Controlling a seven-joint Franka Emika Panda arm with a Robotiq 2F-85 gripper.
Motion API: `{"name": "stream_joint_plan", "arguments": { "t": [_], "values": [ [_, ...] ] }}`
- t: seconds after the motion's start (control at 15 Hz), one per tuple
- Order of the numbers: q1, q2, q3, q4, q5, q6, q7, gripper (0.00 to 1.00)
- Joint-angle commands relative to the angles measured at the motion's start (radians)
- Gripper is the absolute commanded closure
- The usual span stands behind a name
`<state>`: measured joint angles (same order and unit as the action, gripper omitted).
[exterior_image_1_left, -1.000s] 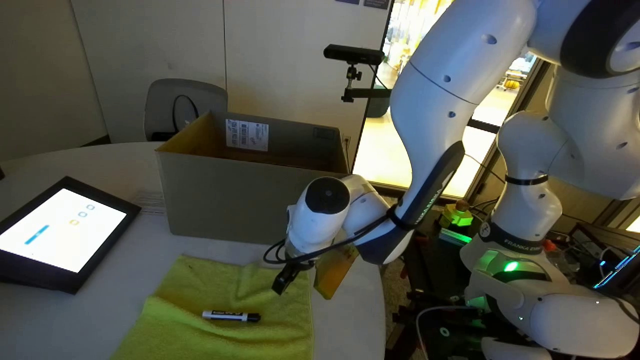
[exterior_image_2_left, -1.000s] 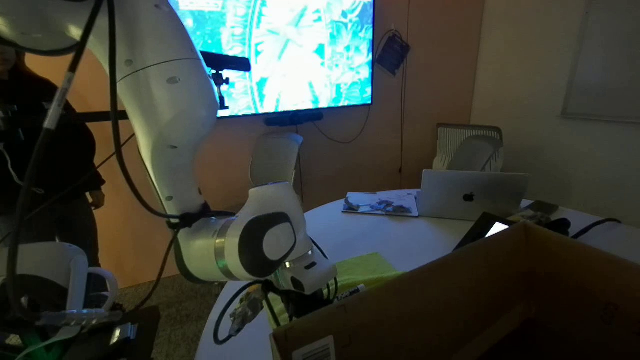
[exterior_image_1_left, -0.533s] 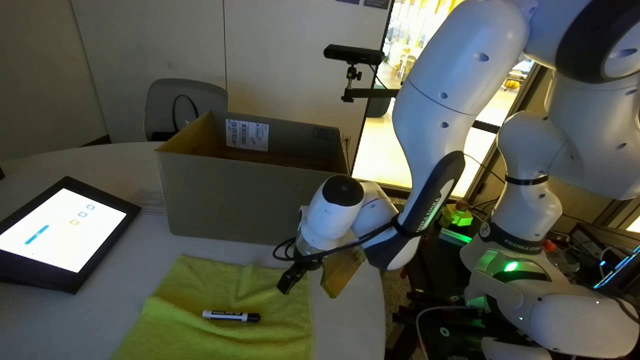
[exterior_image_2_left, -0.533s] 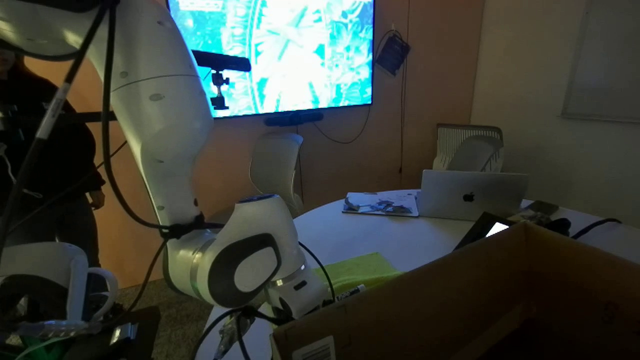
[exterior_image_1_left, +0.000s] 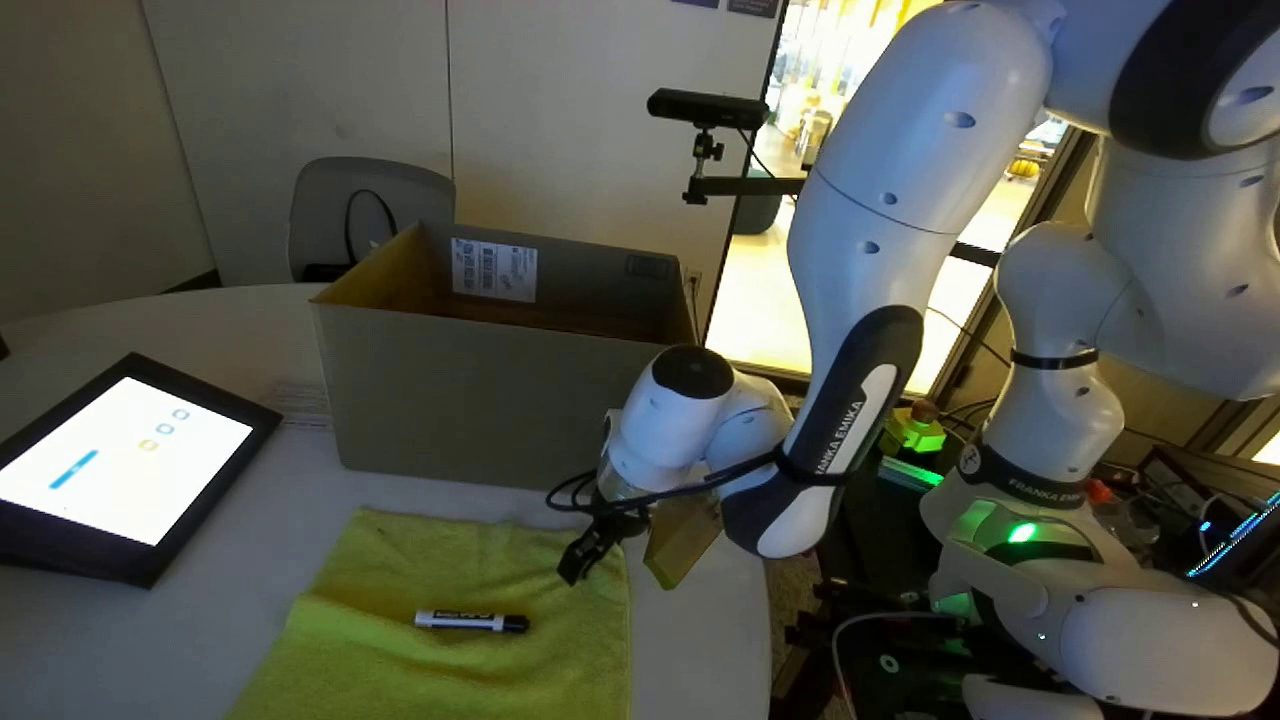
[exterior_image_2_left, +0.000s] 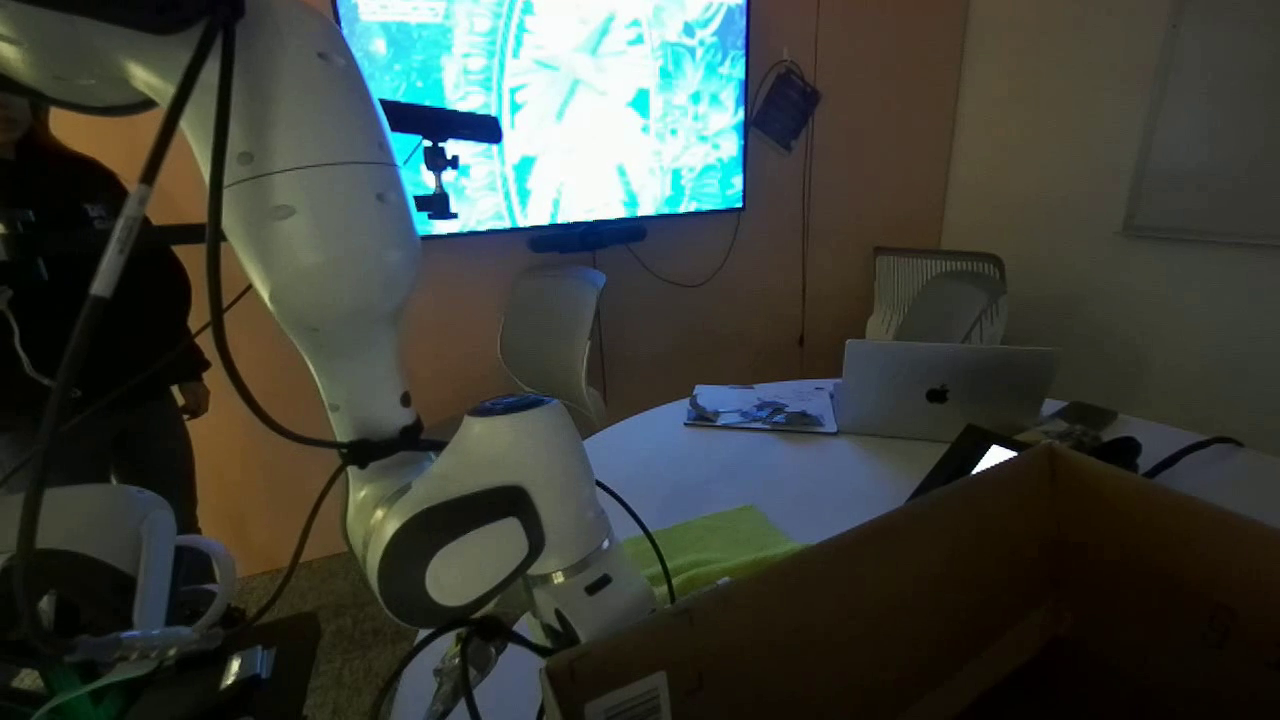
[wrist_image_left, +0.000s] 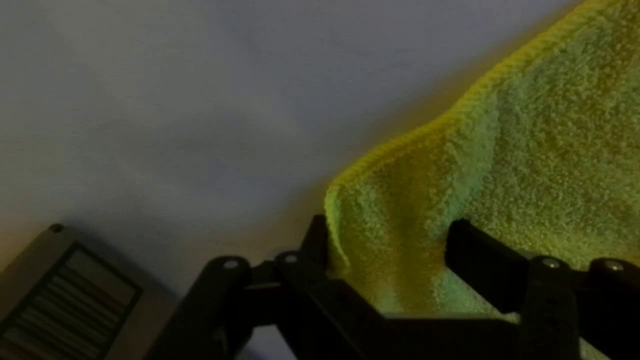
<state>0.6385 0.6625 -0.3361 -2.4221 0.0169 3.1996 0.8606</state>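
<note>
Where cloth (wrist_image_left: 530, 160) bunches, the pincer (wrist_image_left: 387, 240) straddles it.

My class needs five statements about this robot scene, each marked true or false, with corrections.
1. The marker lies on the yellow towel. True.
2. The gripper clasps the marker. False: the gripper's jaws stand apart with towel, not the marker, between them.
3. The cardboard box is open at the top. True.
4. The black-framed screen is dark. False: that screen is lit.
5. In an exterior view, the silver laptop stands open. True.
</note>
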Motion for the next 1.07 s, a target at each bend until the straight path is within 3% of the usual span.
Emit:
{"name": "stream_joint_plan", "arguments": {
  "t": [0.0,0.13,0.33,0.53,1.0],
  "values": [
    [-0.033,-0.005,0.046,-0.023,0.090,0.036,-0.103,0.70],
    [-0.042,-0.006,0.059,-0.021,0.126,0.038,-0.142,0.88],
    [-0.052,-0.008,0.079,-0.021,0.171,0.040,-0.190,0.94],
    [-0.069,-0.011,0.103,-0.018,0.197,0.044,-0.240,0.90],
    [-0.254,-0.030,0.306,-0.011,0.191,0.134,-0.417,0.92]
  ]
}}
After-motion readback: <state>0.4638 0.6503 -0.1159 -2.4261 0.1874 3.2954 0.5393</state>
